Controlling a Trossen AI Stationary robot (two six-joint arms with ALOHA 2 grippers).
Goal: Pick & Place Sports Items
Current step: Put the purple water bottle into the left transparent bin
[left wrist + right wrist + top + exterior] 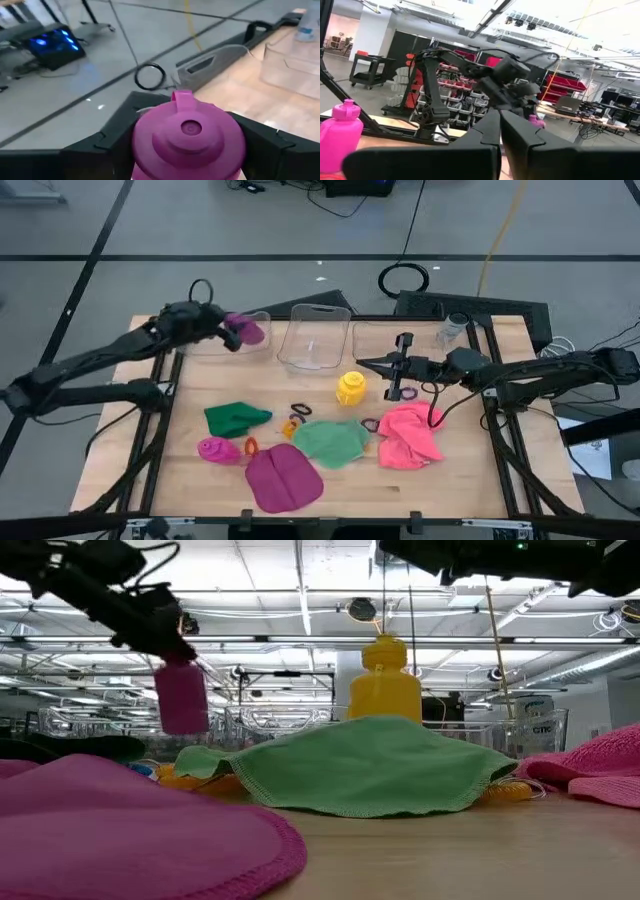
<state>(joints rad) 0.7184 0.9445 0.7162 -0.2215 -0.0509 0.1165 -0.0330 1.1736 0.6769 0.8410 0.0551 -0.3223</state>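
My left gripper (232,332) is shut on a small purple bottle (249,331), held in the air above the left clear bin (262,317) at the table's far left. My right gripper (368,363) is shut and empty; it hovers level, pointing toward the table's left, just beyond the upright yellow bottle (350,387). A magenta bottle (216,450) lies on its side near the front left. Dark green (236,418), light green (330,442), pink (408,435) and magenta (283,478) cloths lie flat on the table. Small rings (292,426) lie between them. My left gripper pinches the purple bottle between its two fingers (102,150), one on each side, just under the cap (187,132). The fingers come from above, slanting toward the table's right. The bottle hangs about upright below them (182,695), lifted clear.
A middle clear bin (315,335) and a right clear bin (385,340) stand along the far edge, with a small clear bottle (452,330) at the far right. An orange ring (250,446) lies by the magenta bottle, a purple ring (370,423) by the pink cloth.
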